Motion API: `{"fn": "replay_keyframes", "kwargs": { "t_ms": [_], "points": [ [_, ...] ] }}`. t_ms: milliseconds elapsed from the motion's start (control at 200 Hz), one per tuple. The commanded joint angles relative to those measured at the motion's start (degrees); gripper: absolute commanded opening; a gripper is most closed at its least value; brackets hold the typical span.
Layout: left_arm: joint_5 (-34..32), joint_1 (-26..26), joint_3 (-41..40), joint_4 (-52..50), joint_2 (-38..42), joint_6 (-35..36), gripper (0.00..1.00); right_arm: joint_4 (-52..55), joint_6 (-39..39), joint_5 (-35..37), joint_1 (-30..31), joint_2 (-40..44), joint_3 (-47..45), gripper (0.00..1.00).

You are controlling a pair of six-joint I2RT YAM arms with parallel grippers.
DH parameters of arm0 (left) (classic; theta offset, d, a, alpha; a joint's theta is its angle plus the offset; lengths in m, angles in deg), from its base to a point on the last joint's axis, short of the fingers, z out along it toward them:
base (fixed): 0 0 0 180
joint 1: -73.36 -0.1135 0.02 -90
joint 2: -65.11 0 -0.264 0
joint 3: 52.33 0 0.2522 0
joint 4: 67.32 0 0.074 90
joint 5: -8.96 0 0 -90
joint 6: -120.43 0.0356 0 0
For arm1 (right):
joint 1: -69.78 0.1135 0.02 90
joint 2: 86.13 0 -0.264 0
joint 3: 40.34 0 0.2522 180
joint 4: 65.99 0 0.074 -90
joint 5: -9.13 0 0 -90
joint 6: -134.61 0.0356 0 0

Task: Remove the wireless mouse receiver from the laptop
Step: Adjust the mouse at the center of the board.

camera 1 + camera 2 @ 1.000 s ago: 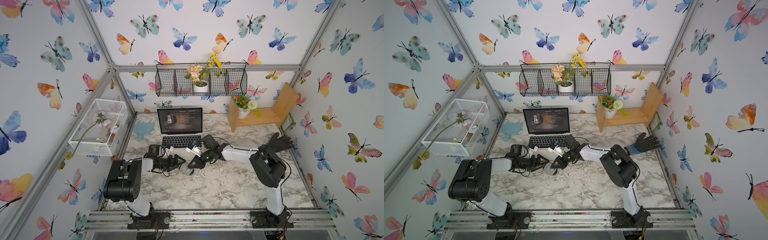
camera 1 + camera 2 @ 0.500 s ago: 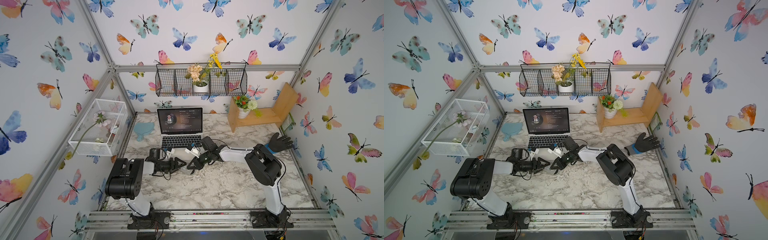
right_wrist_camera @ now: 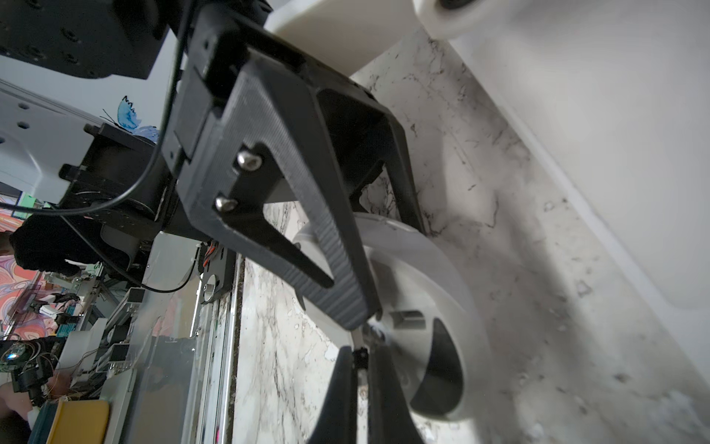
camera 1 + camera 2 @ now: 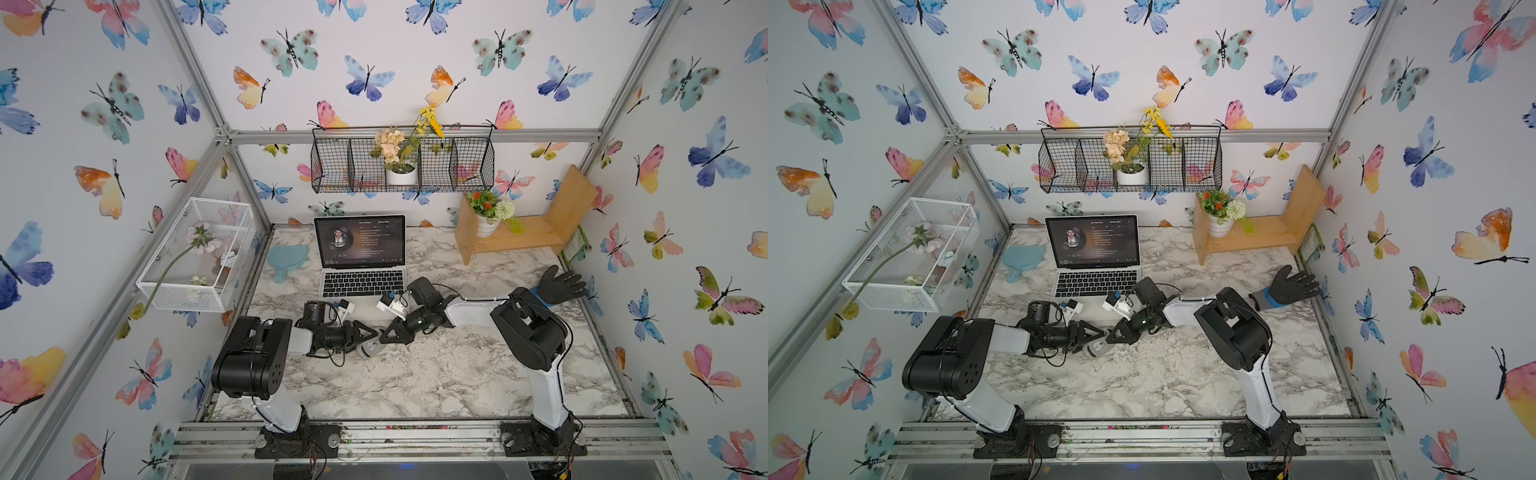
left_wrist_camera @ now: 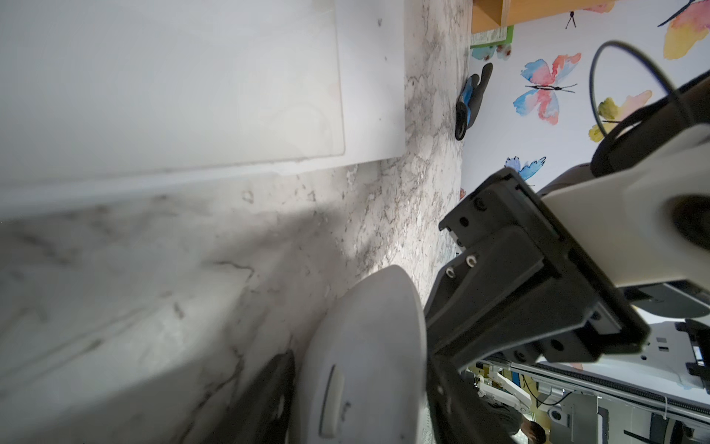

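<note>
Butterfly-papered walls on three sides, marble bench (image 4: 415, 374) underneath, laptop (image 4: 360, 259) open near the back with screen lit, black glove (image 4: 559, 286) lying off toward the right-hand wall. Near the laptop's front edge, both arms tip to tip at a grey mouse (image 4: 369, 348). Left claw (image 3: 384, 273): about half wide, one finger on each flank of the mouse, mouse tipped up on edge with its underside turned toward the right wrist camera. Judged a grip on the mouse rather than a loose bracket, though contact on the far flank is hard to confirm. Right claw (image 4: 384, 336): pressed fully together, fingertips (image 3: 343, 359) pinching the wireless mouse receiver (image 3: 360, 351), or so judged from the tiny dark stub caught between them in the right wrist view. Sits just beside a small slot on the mouse's underside, touching it or not impossible to tell. Reads as the pulling step done: receiver out of the laptop and apart from it, down by the mouse in front. Cannot be checked from the top views, ports along the laptop's sides too small to make out, yet shows nothing jutting there. Leaves, at most, setting the receiver down or tucking it into the mouse's underside, then letting go of both things and drawing the arms away, all of it beyond the bare wording of the task.
</note>
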Motion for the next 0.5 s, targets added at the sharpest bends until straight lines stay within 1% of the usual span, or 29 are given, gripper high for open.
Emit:
{"fn": "replay_keyframes", "kwargs": {
  "t_ms": [0,70,295,415,496],
  "points": [
    [-0.13,0.36,-0.56,-0.76,0.32,-0.46,0.6,2.65,-1.18,2.9,-0.23,-1.0,-1.11,0.02],
    [0.1,0.4,-0.2,-0.42,0.09,-0.49,0.56,2.93,-1.44,2.33,-0.23,-1.02,-0.75,0.02],
    [1.05,0.36,4.69,-2.34,-2.34,1.02,0.54,3.95,-2.41,0.06,-0.23,1.72,-1.09,0.02],
    [-0.92,0.15,7.52,-7.91,-0.5,4.0,0.6,4.27,-2.5,-2.39,-0.23,3.69,-1.52,0.02],
    [-0.99,-0.41,8.12,-9.7,0.5,4.82,0.6,4.07,-2.21,-3.39,-0.32,4.97,-1.72,0.02]
  ]
}}
